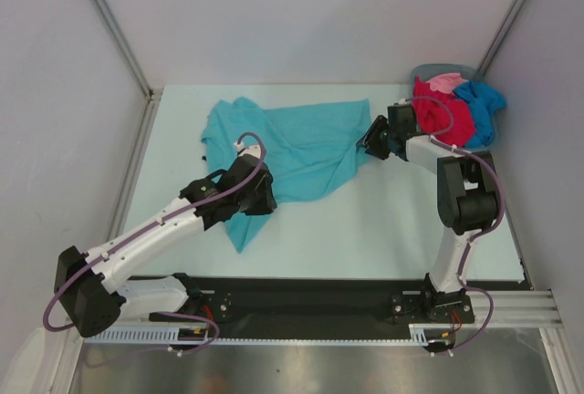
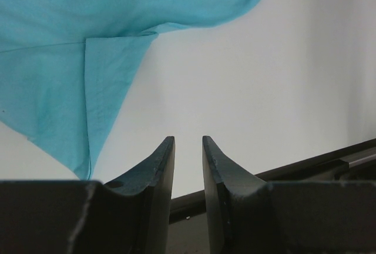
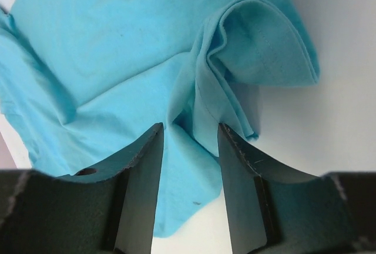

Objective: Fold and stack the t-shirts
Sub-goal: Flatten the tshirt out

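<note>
A teal-turquoise t-shirt (image 1: 301, 143) lies spread and rumpled on the pale table, with one corner trailing toward the near edge. My left gripper (image 1: 263, 204) hovers at that shirt's near edge. In the left wrist view its jaws (image 2: 188, 139) stand a little apart, nothing is between them, and the teal cloth (image 2: 70, 48) lies off to their upper left. My right gripper (image 1: 367, 143) is at the shirt's right edge. It is open (image 3: 189, 127) astride a bunched fold of the teal cloth (image 3: 117, 48). Red (image 1: 447, 116), pink (image 1: 445, 82) and blue (image 1: 482, 102) t-shirts are heaped at the back right.
A grey-blue basket (image 1: 438, 71) at the back right corner holds the heaped shirts. A black rail (image 1: 310, 294) runs along the near edge by the arm bases and also shows as the rail (image 2: 329, 160) in the left wrist view. Pale walls close in the left, back and right sides.
</note>
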Motion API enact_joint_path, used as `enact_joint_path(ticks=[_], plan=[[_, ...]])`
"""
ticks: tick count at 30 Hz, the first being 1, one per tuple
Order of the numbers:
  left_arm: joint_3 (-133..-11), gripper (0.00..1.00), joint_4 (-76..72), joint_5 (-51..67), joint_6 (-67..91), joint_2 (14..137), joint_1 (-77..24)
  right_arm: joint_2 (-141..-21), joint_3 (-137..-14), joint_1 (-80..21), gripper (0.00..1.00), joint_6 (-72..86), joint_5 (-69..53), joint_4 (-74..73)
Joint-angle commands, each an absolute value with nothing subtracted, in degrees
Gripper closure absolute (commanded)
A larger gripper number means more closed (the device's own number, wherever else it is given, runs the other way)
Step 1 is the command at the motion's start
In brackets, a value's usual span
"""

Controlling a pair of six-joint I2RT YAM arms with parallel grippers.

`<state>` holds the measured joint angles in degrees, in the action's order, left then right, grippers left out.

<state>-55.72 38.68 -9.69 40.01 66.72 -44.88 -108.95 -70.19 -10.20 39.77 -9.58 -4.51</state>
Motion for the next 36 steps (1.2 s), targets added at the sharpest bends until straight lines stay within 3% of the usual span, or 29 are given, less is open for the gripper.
enact_joint_path(ticks=[1, 17, 36], plan=[[-58.0, 0.69, 38.5, -9.1, 39.3, 66.0, -45.2, -110.0, -74.3, -11.0, 0.53, 38.3, -10.2, -5.3], [-57.9, 0.7, 38.1, -8.7, 39.1, 67.2, -45.2, -101.0, -62.0, -8.0, 0.52, 37.2, -5.9, -3.3], [-57.4, 0.7, 37.5, -8.5, 39.2, 67.1, -45.2, -102.3, -54.9, -7.7, 0.53, 39.7, -11.4, 9.9]])
